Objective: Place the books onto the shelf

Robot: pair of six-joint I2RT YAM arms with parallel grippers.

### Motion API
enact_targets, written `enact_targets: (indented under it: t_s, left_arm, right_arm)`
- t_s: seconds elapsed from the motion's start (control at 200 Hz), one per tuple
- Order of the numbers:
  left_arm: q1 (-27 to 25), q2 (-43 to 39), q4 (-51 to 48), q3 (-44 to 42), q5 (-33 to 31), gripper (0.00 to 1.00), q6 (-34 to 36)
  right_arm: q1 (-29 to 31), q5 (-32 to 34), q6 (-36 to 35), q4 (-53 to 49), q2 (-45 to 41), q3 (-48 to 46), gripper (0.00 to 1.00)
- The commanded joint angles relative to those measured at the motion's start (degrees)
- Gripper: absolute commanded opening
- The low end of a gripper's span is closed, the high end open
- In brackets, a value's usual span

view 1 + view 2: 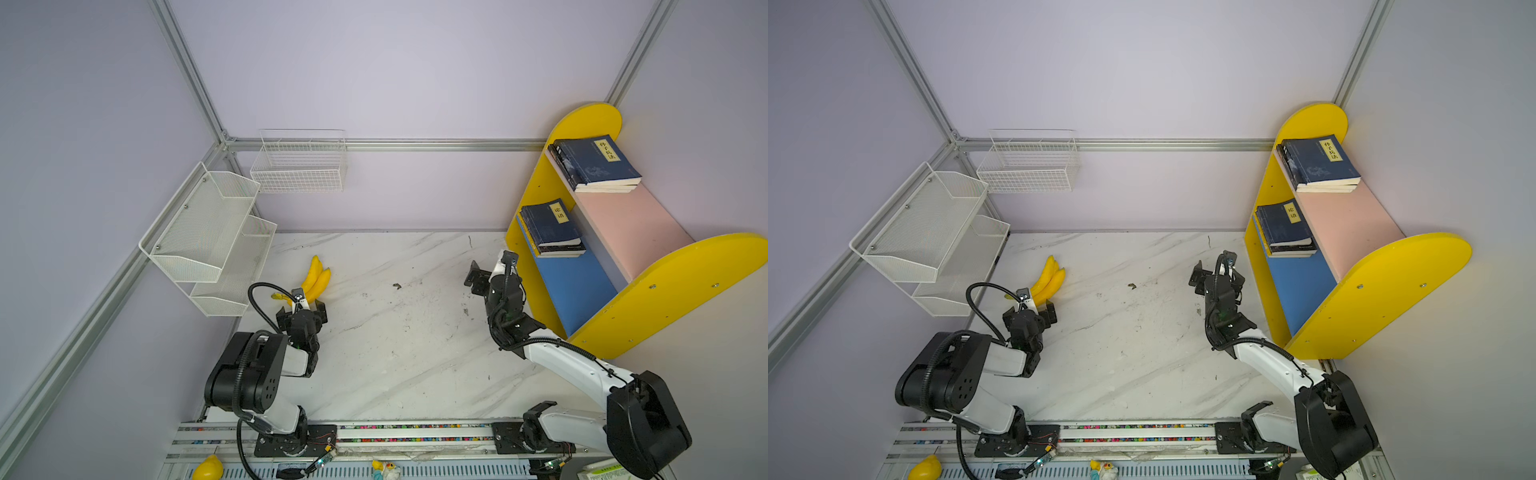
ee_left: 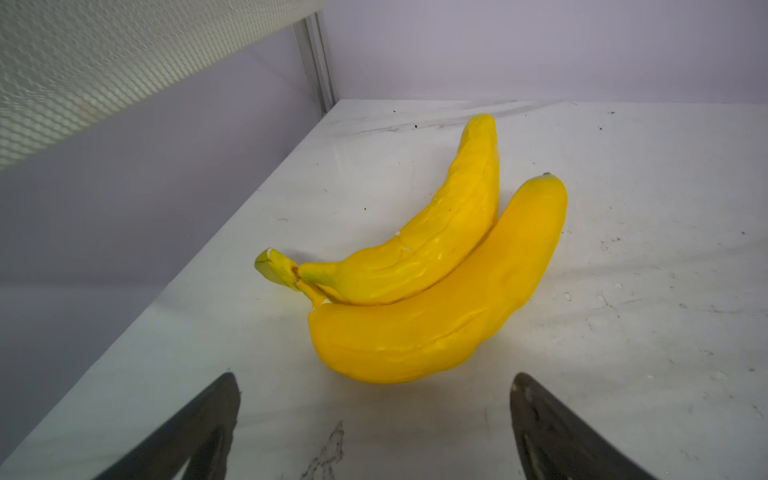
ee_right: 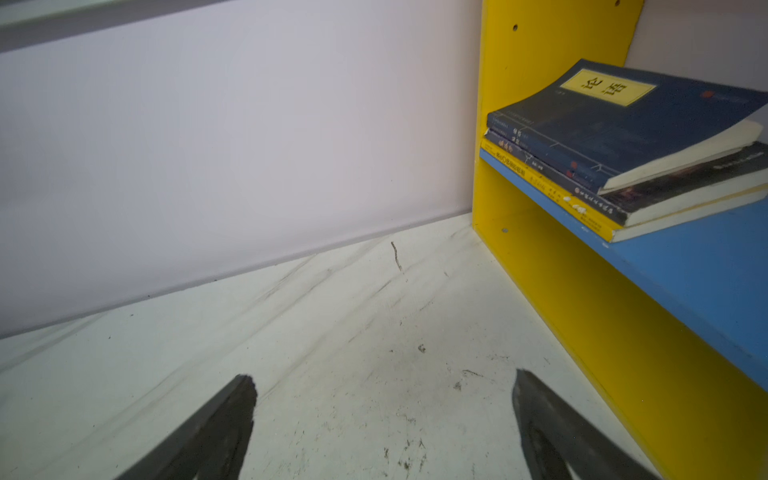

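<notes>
The shelf [image 1: 648,291] [image 1: 1370,291] stands at the table's right, with yellow side panels, a pink upper board and a blue lower board. One stack of books [image 1: 596,162] [image 1: 1316,162], a navy one on top, lies on the pink board. A second stack of books [image 1: 550,226] [image 1: 1283,226] [image 3: 623,137] lies on the blue board. My right gripper [image 1: 492,270] [image 1: 1217,272] [image 3: 383,376] is open and empty over the table, just left of the shelf [image 3: 540,270]. My left gripper [image 1: 302,307] [image 1: 1034,309] [image 2: 375,384] is open and empty, just short of the bananas.
Yellow bananas [image 1: 316,278] [image 1: 1050,276] [image 2: 436,282] lie on the marble table [image 1: 395,353] at the left. A white mesh tiered rack [image 1: 212,237] hangs on the left wall and a white wire basket [image 1: 299,166] on the back wall. A metal rail [image 1: 415,432] runs along the front edge.
</notes>
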Motion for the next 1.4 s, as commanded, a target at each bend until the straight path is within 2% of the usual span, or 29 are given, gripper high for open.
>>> enact_targets:
  t_s: [0.0, 0.105, 0.185, 0.455, 0.57, 0.62, 0.695, 0.765, 0.8, 0.85, 0.905, 1.395]
  left_arm:
    - [2.2, -1.7, -3.5, 6.1, 4.2, 1.0, -1.5]
    - [2.5, -0.5, 2.4, 4.3, 5.0, 1.0, -0.1]
    - [2.6, -1.0, 0.5, 4.8, 4.9, 1.0, -0.5]
    - [2.5, -1.1, 0.6, 4.7, 4.9, 1.0, -0.3]
    - [2.4, -1.1, 0.6, 4.8, 4.8, 1.0, -0.3]
    - [2.4, -1.1, 0.7, 4.7, 4.7, 1.0, -0.3]
    - [2.4, -1.1, 0.7, 4.8, 4.7, 1.0, -0.3]
    - [2.4, -1.0, 0.7, 4.8, 4.8, 0.99, -0.3]
    - [2.4, -1.0, 0.7, 4.8, 4.7, 1.0, -0.2]
    - [2.4, -1.0, 0.7, 4.8, 4.7, 1.0, -0.2]
    - [2.4, -0.9, 0.7, 4.9, 4.7, 1.0, -0.2]
    - [2.5, -0.9, 0.6, 4.8, 4.7, 1.0, -0.2]
  right_arm:
    - [-1.8, 3.6, -2.5, 7.8, -1.5, -4.5, 0.97]
    - [-9.1, -0.9, -1.2, 19.5, 0.2, -11.4, 0.97]
    - [-12.5, -0.5, -2.4, 27.7, 3.2, -14.7, 0.97]
    - [-14.3, -2.7, -14.8, 56.0, 22.4, -18.4, 0.97]
    - [-15.8, -6.6, -14.4, 64.3, 31.1, -18.5, 0.97]
    - [-15.9, -6.7, -17.2, 70.6, 35.7, -17.9, 0.97]
    - [-15.9, -9.0, -13.8, 60.5, 32.0, -16.9, 0.97]
    - [-16.4, -8.9, -16.5, 63.2, 34.6, -15.2, 0.97]
    - [-16.7, -10.3, -15.0, 56.5, 33.9, -12.7, 0.97]
    - [-19.8, -16.2, -11.5, 48.8, 32.6, -10.4, 0.97]
    - [-21.2, -17.3, -12.8, 51.4, 32.9, -11.0, 0.97]
    - [-21.0, -16.3, -12.9, 51.0, 32.4, -11.1, 0.97]
